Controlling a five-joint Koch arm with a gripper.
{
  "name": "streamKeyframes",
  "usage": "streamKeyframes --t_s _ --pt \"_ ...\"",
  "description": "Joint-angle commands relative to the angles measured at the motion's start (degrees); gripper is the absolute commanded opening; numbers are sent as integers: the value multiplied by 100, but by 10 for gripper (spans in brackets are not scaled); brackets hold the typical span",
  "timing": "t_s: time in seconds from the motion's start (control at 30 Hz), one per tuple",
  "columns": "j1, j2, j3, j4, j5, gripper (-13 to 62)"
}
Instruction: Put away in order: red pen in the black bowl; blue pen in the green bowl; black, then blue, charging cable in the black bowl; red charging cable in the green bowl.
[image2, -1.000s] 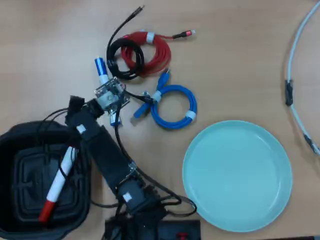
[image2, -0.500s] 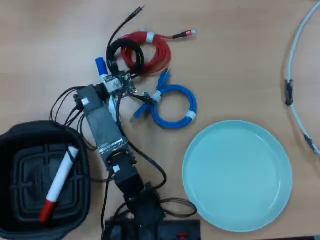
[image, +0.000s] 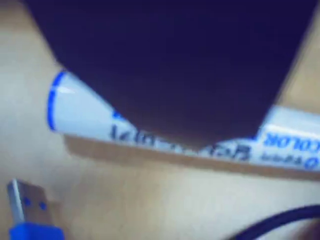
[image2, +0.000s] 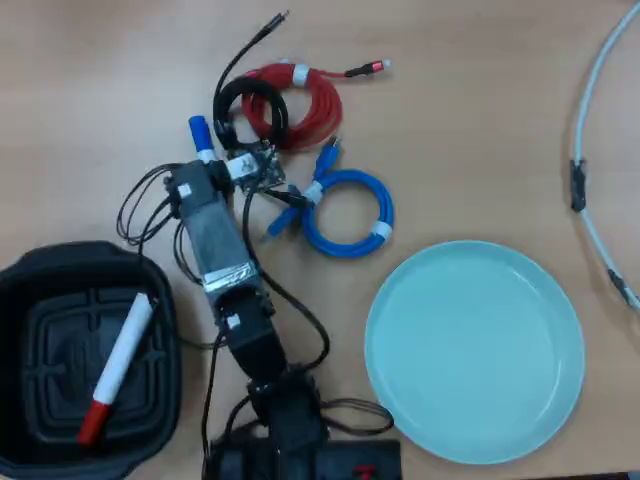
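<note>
The blue pen (image: 80, 112) lies on the wooden table, white barrel with a blue end; in the overhead view its blue cap (image2: 198, 130) sticks out past the arm's wrist. My gripper (image: 200, 145) is right over the pen's middle; one dark jaw fills the wrist view, so I cannot tell if it is open or shut. In the overhead view the gripper (image2: 205, 158) is hidden under the wrist. The red pen (image2: 120, 365) lies in the black bowl (image2: 30, 270). The green bowl (image2: 475, 350) is empty. The black cable (image2: 222, 105), red cable (image2: 328, 105) and blue cable (image2: 348, 250) lie coiled beside the gripper.
A blue USB plug (image: 27, 210) and a dark cable (image: 280, 220) lie close in front of the pen. The arm's base (image2: 300, 450) stands at the bottom edge, with loose wires around it. A white cord (image2: 590, 150) runs along the right edge.
</note>
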Motion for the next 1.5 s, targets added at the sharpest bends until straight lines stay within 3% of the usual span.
streamKeyframes --t_s 0.0,0.6,0.9,0.97,1.03,1.17,1.47 --pt "70 -62 -193 -220 -220 367" --pt "334 -844 -211 -483 -536 391" --pt "264 -1063 -202 -431 229 368" --pt "237 -1063 -193 -431 439 312" --pt "193 -1063 -193 -431 606 211" --pt "-62 -1063 -176 -431 861 -80" --pt "-141 -1046 -9 -299 932 -69"
